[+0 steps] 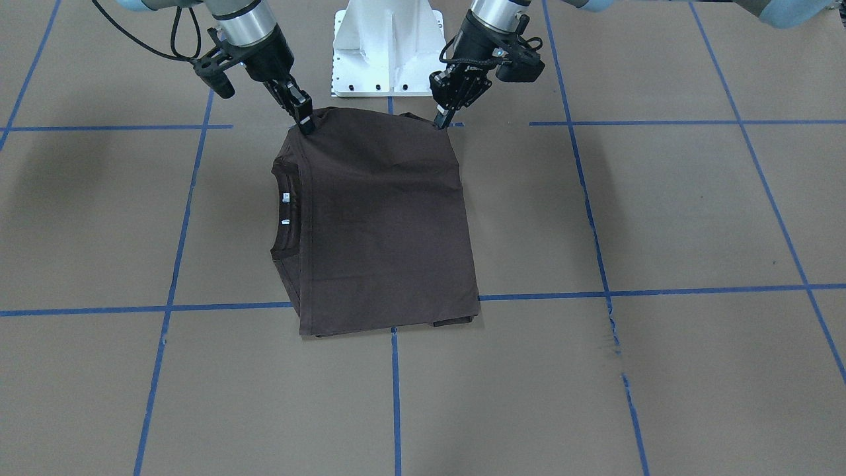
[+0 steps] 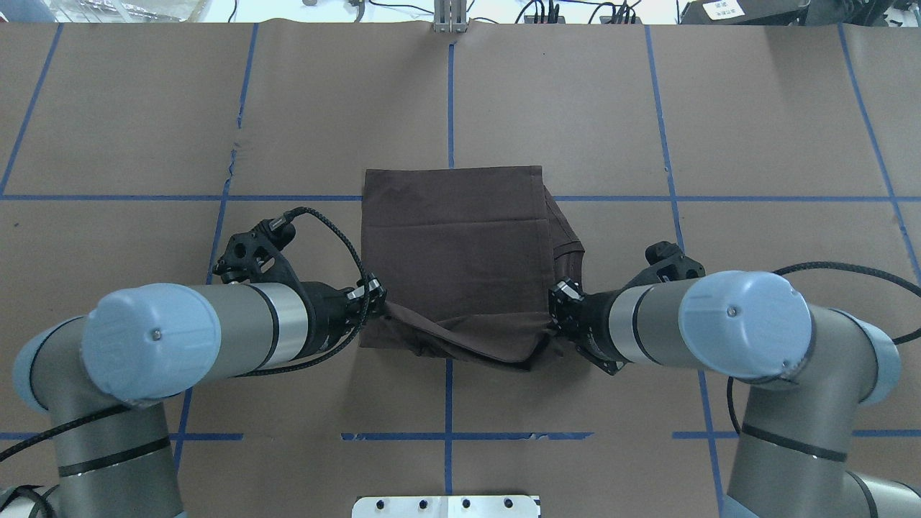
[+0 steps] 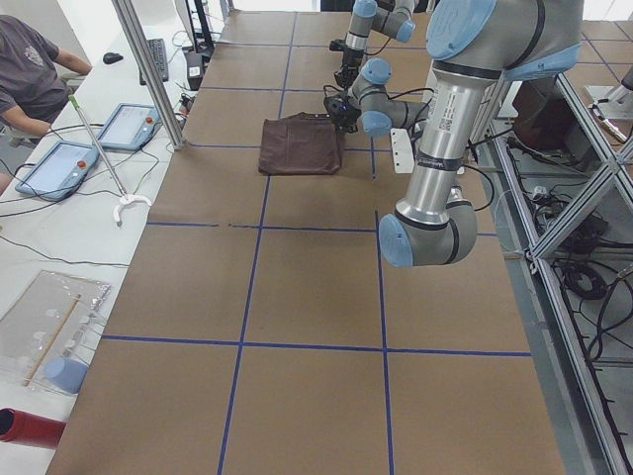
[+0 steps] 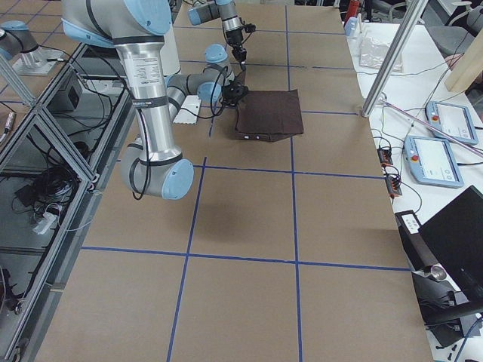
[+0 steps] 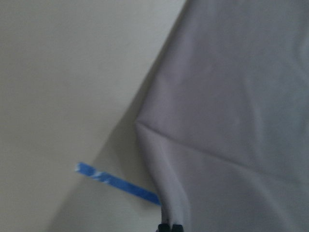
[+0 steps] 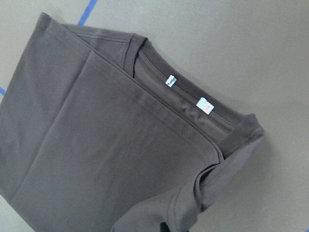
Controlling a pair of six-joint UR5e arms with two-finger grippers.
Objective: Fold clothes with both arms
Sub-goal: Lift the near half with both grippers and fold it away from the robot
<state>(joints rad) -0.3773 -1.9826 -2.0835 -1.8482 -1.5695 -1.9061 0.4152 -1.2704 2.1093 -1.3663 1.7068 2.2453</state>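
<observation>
A folded, dark brown cloth T-shirt [image 2: 453, 244] is laid at the middle of the brown paper-covered table [image 2: 144, 108]. Seen from overhead, its ribbed collar [image 2: 568, 250] is turned to 3 o'clock. Its 7 o'clock corner is grasped by the black two-finger left gripper [image 1: 441, 122] and its 5 o'clock corner by the matching right gripper [image 1: 306, 125]. Both jaws are clenched on the cloth.

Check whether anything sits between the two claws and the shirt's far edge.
Nothing visible does. The left claw and right claw each pinch a robot-side corner of the shirt, and only flat folded fabric lies between them and the far edge.
</observation>
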